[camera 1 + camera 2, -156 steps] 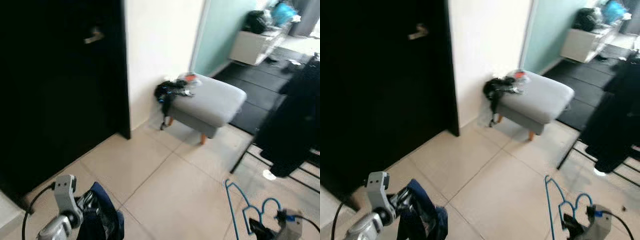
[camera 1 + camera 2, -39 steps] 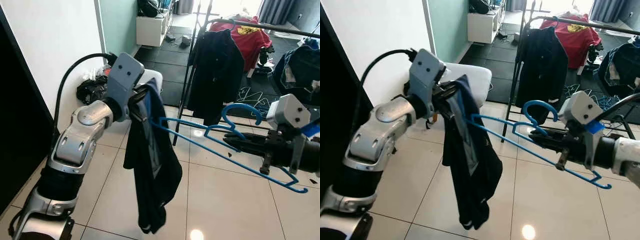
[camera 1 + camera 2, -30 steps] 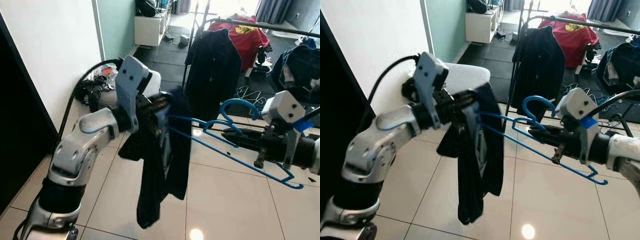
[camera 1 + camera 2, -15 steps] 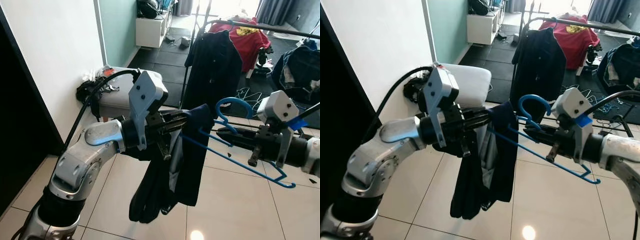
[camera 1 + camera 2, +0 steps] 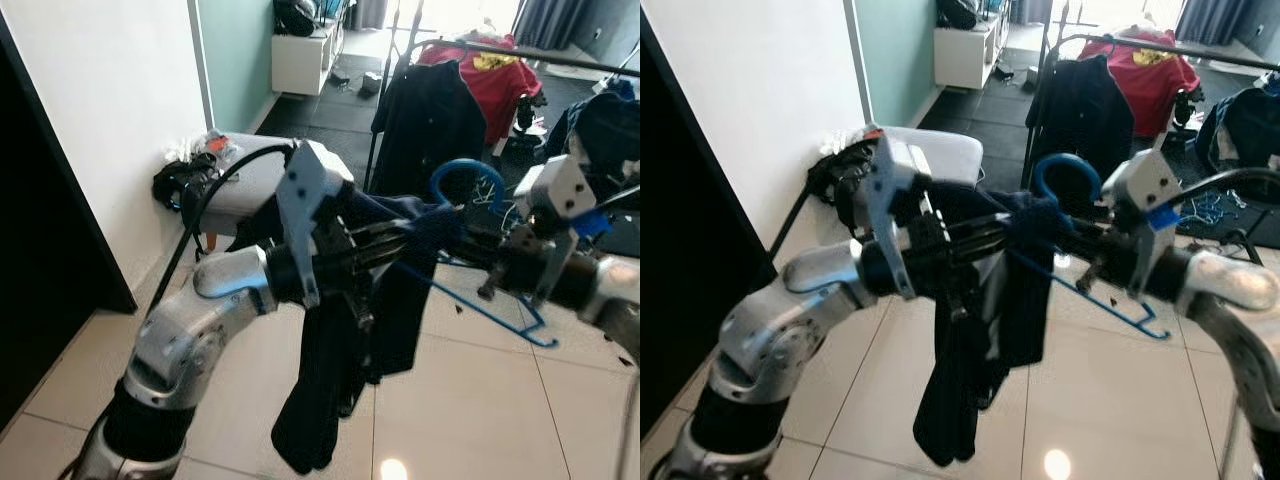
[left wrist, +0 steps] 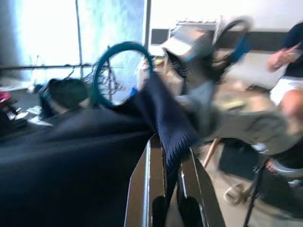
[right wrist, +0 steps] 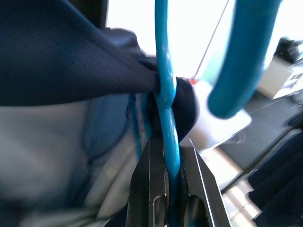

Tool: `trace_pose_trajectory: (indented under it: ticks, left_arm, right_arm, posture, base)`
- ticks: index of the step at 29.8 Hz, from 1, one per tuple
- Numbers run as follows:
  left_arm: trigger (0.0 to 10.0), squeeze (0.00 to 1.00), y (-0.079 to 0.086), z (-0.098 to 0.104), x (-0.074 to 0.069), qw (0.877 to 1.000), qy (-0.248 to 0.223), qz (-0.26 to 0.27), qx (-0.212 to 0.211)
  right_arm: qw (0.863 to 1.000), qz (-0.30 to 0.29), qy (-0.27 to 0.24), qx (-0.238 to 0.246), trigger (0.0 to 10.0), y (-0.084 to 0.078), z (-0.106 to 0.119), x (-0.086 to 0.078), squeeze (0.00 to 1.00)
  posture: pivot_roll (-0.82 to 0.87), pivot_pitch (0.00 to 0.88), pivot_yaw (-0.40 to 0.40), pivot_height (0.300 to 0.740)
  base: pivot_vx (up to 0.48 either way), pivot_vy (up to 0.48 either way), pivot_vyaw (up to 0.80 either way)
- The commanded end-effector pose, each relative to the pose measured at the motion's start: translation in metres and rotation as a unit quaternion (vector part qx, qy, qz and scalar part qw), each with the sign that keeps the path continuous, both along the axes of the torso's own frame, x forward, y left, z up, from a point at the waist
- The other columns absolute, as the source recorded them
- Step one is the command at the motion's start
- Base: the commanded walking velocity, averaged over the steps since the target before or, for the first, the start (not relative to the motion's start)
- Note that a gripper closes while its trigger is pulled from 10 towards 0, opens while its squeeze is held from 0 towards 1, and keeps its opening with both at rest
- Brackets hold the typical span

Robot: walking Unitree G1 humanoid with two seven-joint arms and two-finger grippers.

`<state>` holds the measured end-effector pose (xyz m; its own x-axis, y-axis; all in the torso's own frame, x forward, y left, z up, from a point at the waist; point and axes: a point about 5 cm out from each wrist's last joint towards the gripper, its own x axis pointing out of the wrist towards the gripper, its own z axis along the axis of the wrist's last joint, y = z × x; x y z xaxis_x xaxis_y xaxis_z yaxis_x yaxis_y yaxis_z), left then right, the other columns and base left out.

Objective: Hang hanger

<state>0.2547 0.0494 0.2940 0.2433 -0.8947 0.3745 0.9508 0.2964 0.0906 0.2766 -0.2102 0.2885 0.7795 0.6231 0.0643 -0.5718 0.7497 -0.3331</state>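
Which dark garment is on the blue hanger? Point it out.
The navy garment pinched by the left gripper, threaded on the blue hanger; the black coat hangs on the rack behind.

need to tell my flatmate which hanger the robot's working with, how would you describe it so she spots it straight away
Look in front of the clothes rack with the red shirt. Between the robot's two raised arms is a blue hanger, pinched by the right gripper and half covered by a dark garment that the left gripper grips. No garment on the rack shows a bright blue hook.
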Motion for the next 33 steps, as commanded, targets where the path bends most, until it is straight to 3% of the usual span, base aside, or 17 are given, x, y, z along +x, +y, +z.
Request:
trace_pose_trajectory:
  ticks: [1, 5, 8, 13, 17, 23, 24, 25, 26, 33]
  left_arm:
    - [10.0, 0.0, -0.002, 0.009, -0.01, 0.999, -0.003, -0.045, -0.03]
    - [10.0, 0.0, 0.001, 0.019, -0.012, 0.995, 0.011, -0.064, -0.073]
    - [10.0, 0.0, 0.001, 0.021, -0.012, 0.995, 0.013, -0.064, -0.081]
    - [10.0, 0.0, -0.01, 0.013, -0.011, 0.997, 0.009, -0.052, -0.055]
    - [10.0, 0.0, -0.017, -0.002, -0.005, 0.999, 0.033, -0.03, -0.021]
    - [10.0, 0.0, -0.018, -0.006, -0.003, 0.998, 0.055, -0.034, -0.015]
    - [10.0, 0.19, -0.018, -0.007, -0.003, 0.997, 0.065, -0.036, -0.015]
    - [10.0, 0.19, -0.018, -0.007, -0.003, 0.997, 0.065, -0.036, -0.015]
    - [10.0, 1.0, -0.018, -0.009, -0.002, 0.996, 0.075, -0.039, -0.017]
    - [10.0, 1.0, -0.018, -0.019, -0.004, 0.995, 0.089, -0.049, -0.007]
  right_arm:
    - [0.998, -0.044, -0.033, 0.023, 10.0, -0.01, 0.009, 0.005, 0.0]
    - [0.997, -0.051, -0.038, 0.041, 10.0, -0.01, 0.009, 0.008, 0.0]
    - [0.997, -0.05, -0.036, 0.045, 10.0, -0.009, 0.008, 0.009, 0.0]
    - [0.997, -0.046, -0.035, 0.054, 10.0, -0.005, 0.004, 0.012, 0.0]
    - [0.996, -0.047, -0.038, 0.059, 10.0, -0.001, 0.003, 0.015, 0.0]
    - [0.996, -0.049, -0.044, 0.066, 10.0, 0.0, 0.003, 0.016, 0.0]
    - [0.995, -0.05, -0.046, 0.068, 10.0, 0.0, 0.004, 0.016, 0.0]
    - [0.995, -0.05, -0.046, 0.068, 10.0, 0.0, 0.004, 0.016, 0.0]
    - [0.995, -0.052, -0.049, 0.071, 10.0, 0.0, 0.005, 0.016, 0.0]
    - [0.993, -0.053, -0.063, 0.087, 10.0, -0.001, 0.011, 0.016, 0.0]
  posture:
    - [-0.01, 0.079, -0.041, 0.74]
    - [-0.01, 0.077, -0.044, 0.74]
    - [-0.01, 0.077, -0.046, 0.74]
    - [-0.01, 0.073, -0.046, 0.74]
    - [-0.01, 0.073, -0.046, 0.74]
    - [-0.02, 0.076, -0.042, 0.74]
    - [-0.02, 0.076, -0.042, 0.74]
    - [-0.02, 0.076, -0.042, 0.74]
    - [-0.02, 0.076, -0.041, 0.74]
    - [-0.02, 0.075, -0.041, 0.74]
  base:
    - [0.0, 0.0, 0.0]
    - [0.0, 0.0, 0.0]
    - [0.0, 0.0, 0.0]
    - [0.0, 0.0, 0.0]
    - [0.0, 0.0, 0.0]
    - [0.0, 0.0, 0.0]
    - [0.0, 0.0, 0.0]
    - [0.0, 0.0, 0.0]
    - [0.0, 0.0, 0.0]
    - [0.0, 0.0, 0.0]
